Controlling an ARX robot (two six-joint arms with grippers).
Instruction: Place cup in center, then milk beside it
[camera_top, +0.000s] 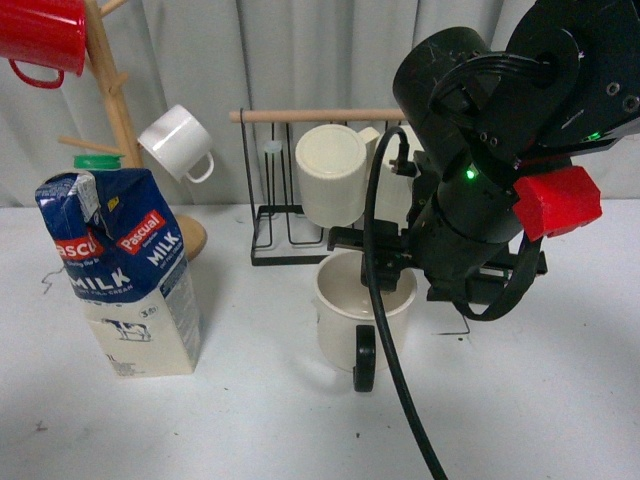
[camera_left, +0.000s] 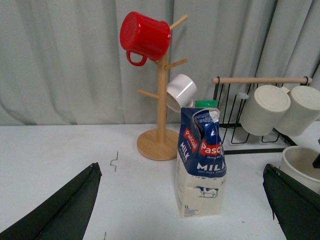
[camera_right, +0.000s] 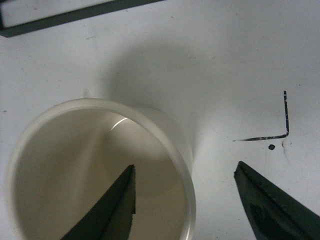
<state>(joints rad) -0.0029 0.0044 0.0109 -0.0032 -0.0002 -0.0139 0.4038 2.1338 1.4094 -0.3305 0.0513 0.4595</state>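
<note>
right gripper (camera_right: 185, 167) spread, straddling cup (camera_top: 365, 305) rim, not pinching | cup upright on table (camera_top: 520, 420) near black corner mark (camera_right: 280, 134) | milk (camera_top: 125, 280) standing to its left | left gripper (camera_left: 181, 166) spread, empty

One milk carton (camera_top: 125, 275) with one green cap (camera_top: 97, 161). One wide cream cup (camera_top: 345, 310) with one black handle (camera_top: 364, 372). Two cream mugs (camera_left: 265, 107) hung on one wire rack (camera_left: 260, 80). One red mug (camera_left: 145, 35) and one small white mug (camera_left: 181, 91), both on one wooden mug tree (camera_left: 160, 125). One white surface (camera_top: 250, 430) beneath everything.
</note>
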